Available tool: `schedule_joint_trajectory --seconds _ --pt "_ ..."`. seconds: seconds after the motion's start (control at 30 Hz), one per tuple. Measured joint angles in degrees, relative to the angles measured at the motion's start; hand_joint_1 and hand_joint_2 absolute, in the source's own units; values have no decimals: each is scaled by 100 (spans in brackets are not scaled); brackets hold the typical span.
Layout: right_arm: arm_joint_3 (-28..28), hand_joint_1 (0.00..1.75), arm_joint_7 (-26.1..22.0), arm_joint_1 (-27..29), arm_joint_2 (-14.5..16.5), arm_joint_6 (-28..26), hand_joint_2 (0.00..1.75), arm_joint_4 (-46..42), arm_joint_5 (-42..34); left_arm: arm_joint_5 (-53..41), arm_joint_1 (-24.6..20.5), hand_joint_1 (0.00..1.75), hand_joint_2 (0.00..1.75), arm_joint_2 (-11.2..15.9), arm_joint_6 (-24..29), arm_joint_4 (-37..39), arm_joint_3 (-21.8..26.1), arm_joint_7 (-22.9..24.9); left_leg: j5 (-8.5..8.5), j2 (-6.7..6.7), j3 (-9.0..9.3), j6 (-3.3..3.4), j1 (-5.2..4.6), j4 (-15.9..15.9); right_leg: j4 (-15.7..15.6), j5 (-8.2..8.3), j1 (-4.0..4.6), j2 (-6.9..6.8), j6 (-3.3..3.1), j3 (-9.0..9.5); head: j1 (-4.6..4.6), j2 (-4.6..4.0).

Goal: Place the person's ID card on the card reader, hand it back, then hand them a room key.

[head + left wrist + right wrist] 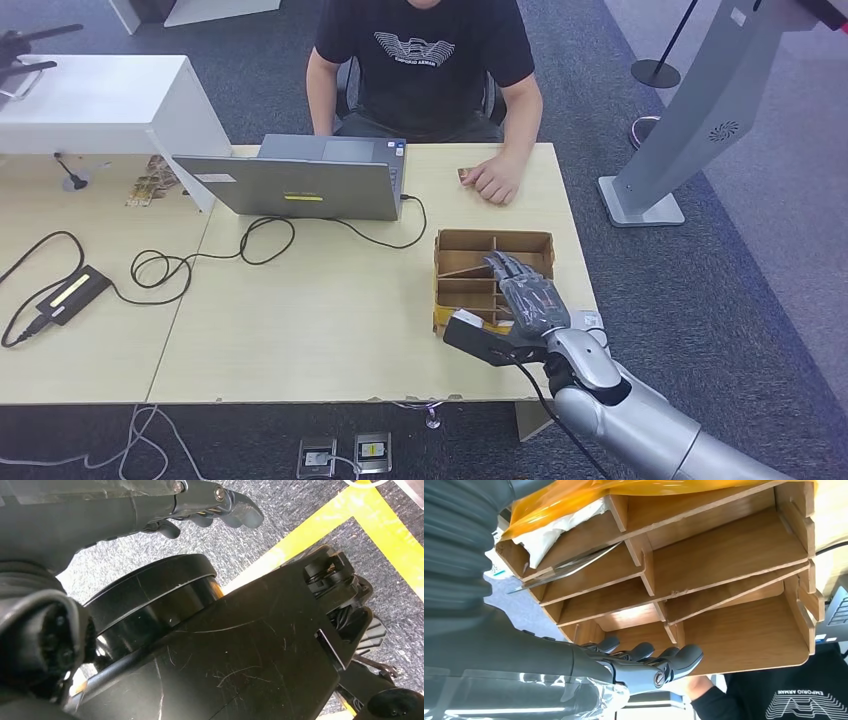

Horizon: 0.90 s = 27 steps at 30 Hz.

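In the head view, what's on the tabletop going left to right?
Black power adapter → coiled black cable → grey laptop → wooden compartment box, with the right hand over it. The person's hand rests on the far edge, above the box.

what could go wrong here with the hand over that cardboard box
The right hand hangs over the thin dividers of the cardboard box; going lower, its fingers could catch or bend one. The box sits near the table edge, so a push might slide it off. The person's hand is beside a small card, out of easy reach.
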Motion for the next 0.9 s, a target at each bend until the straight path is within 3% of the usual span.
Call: schedule_joint_trajectory --seconds 0.67,0.9 --pt "-29 0 70 -49 34 -73 175 92 108 -49 -7 0 0 -1 0 0 -50 -25 0 0 2 0 0 0 0 0 0 1 0 0 0 0" --pt "-143 0 152 -96 7 -113 175 77 187 -125 -103 0 0 -22 0 -2 -98 -637 0 2 5 0 0 1 0 2 0 2 1 1 0 0"
